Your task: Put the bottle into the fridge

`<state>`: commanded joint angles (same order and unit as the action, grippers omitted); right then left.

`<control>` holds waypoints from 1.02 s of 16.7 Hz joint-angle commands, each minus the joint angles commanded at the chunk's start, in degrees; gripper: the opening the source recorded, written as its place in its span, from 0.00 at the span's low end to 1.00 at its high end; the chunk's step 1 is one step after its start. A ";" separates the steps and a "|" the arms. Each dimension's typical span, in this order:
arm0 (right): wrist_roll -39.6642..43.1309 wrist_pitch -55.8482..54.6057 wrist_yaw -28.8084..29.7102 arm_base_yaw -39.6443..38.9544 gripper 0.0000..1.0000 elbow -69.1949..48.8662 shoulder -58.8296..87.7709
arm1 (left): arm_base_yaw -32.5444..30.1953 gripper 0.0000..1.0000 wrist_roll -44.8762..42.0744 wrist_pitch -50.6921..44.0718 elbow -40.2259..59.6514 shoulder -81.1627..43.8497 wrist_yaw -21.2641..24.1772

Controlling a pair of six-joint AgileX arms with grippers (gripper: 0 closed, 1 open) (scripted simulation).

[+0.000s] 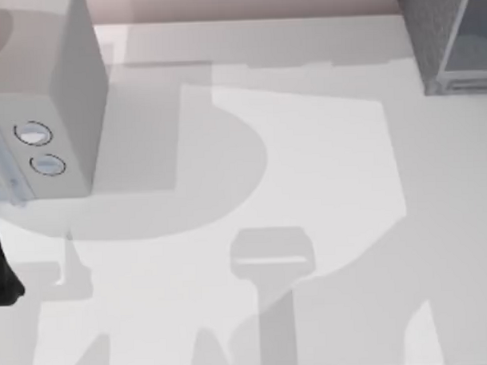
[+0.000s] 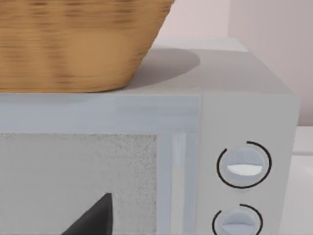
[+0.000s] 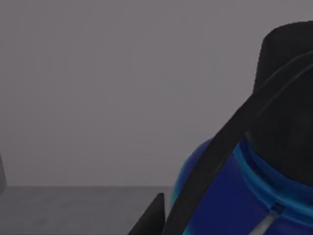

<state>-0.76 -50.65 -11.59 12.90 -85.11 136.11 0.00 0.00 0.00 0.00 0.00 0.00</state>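
Grey fridge (image 3: 98,98) interior behind; bottle (image 3: 230,196) close against my right wrist camera, grip unclear. Lower gently, release upright.

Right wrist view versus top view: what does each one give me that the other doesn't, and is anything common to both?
Right wrist view alone: the bottle up close, black cap, turquoise collar and dark blue body, before a dim grey wall and floor. Top view alone: the table, the pale box with two dials at its left, and the fridge at the far right corner. Shared: possibly the fridge, if that grey space is its inside; I cannot confirm it.
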 joint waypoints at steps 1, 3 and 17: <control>0.00 0.00 0.00 0.00 0.23 0.00 0.00 | 0.00 1.00 0.00 0.00 0.00 0.00 0.00; 0.00 0.00 0.00 0.00 0.38 0.00 0.00 | 0.00 1.00 0.00 0.00 0.00 0.00 0.00; 0.00 0.00 0.00 0.00 1.00 0.00 0.00 | 0.00 1.00 0.00 0.00 0.00 0.00 0.00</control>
